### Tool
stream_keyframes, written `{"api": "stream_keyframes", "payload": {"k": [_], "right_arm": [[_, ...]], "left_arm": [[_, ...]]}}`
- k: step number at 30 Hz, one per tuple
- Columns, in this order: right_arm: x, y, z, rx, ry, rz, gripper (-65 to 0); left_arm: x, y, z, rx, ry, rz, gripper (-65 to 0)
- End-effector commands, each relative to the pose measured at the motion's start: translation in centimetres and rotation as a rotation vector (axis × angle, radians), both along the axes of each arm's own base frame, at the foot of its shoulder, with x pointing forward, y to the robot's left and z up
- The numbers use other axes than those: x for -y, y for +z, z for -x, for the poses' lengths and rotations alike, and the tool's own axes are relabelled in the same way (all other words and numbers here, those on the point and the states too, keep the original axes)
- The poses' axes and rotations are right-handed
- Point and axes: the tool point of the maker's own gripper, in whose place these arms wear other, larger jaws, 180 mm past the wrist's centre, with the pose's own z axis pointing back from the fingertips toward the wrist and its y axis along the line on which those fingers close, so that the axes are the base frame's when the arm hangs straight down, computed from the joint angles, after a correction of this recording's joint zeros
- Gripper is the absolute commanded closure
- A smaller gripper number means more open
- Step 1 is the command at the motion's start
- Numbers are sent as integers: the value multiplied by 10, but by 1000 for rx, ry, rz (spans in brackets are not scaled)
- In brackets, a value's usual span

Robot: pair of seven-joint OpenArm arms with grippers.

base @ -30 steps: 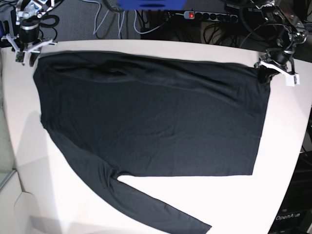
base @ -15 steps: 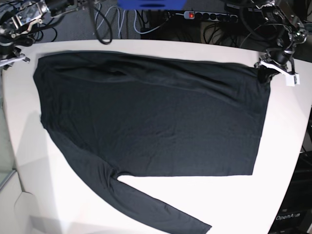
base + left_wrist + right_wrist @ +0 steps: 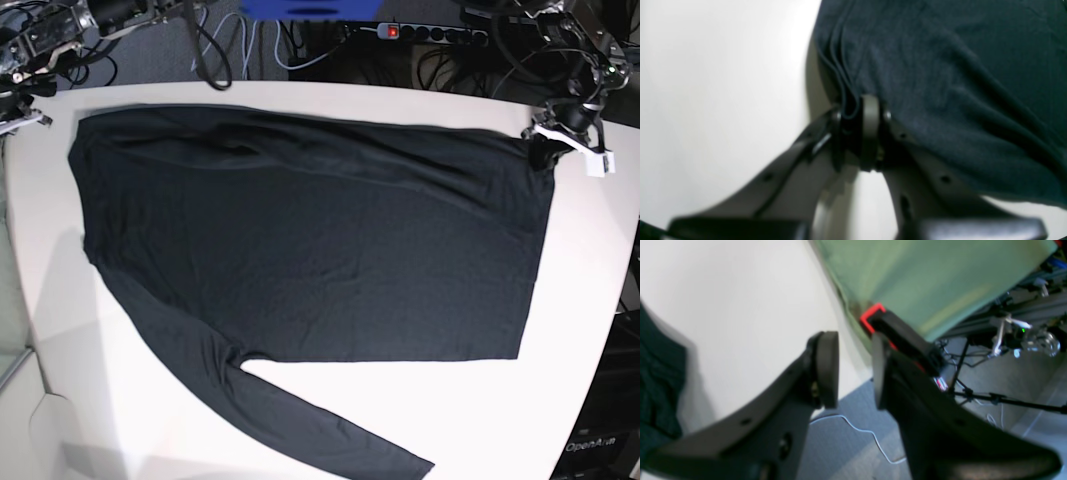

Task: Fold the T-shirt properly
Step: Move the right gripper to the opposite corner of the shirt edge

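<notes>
The black T-shirt [image 3: 310, 240] lies spread flat on the white table [image 3: 585, 330], one long sleeve [image 3: 330, 430] trailing toward the front edge. At its far right corner my left gripper [image 3: 545, 148] is shut on the fabric. In the left wrist view the jaws [image 3: 857, 113] pinch a bunched hem of the T-shirt [image 3: 940, 83]. My right gripper [image 3: 20, 105] hangs off the table's far left corner, clear of the cloth. In the right wrist view it [image 3: 853, 370] is open and empty, with only a strip of T-shirt [image 3: 656, 373] at the left edge.
A power strip [image 3: 430, 33] and loose cables [image 3: 220, 50] lie behind the table. A blue object [image 3: 305, 8] sits at the top edge. The right wrist view shows a green panel [image 3: 923, 273] and grey floor past the table's edge.
My right arm has pulled away leftward from the shirt's far left corner to beyond the table's edge. The left arm and the shirt have stayed put.
</notes>
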Motion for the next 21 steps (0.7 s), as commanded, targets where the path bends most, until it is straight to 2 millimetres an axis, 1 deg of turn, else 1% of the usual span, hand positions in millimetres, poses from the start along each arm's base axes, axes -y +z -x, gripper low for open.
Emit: {"api": "stream_keyframes", "payload": {"k": [1,5,7,8,10,13,16,18,21], "right_arm": [[8,14,-4,29,1,43,-182],[8,12,-2,19,-4,35,-185],[7,8,2,-21,-15,14,-185],[10,8,5,-44,-25,9,-185],[14,7,5,-94,-21,-3,-185],[12,4,9,-177,-27,-33,-185],[14,4,8,-233,-24,-46,-186],[13,2,11,-261,-36,-63,-187],[10,-2,17,-291,-49,-86,-226]], "left_arm": [[1,-22,26,-159,-27,-20,-58],[1,-22,26,-159,-27,-20,-58],[1,-22,26,-159,-27,-20,-58],[1,-22,26,-159,-27,-20,-58],[1,-22,26,-159,-27,-20,-58],[1,-22,26,-159,-27,-20,-58],[1,-22,26,-159,-28,-20,-58],[1,-23,26,-160,-29,-20,-58],[1,-23,26,-161,-29,-21,-58]]}}
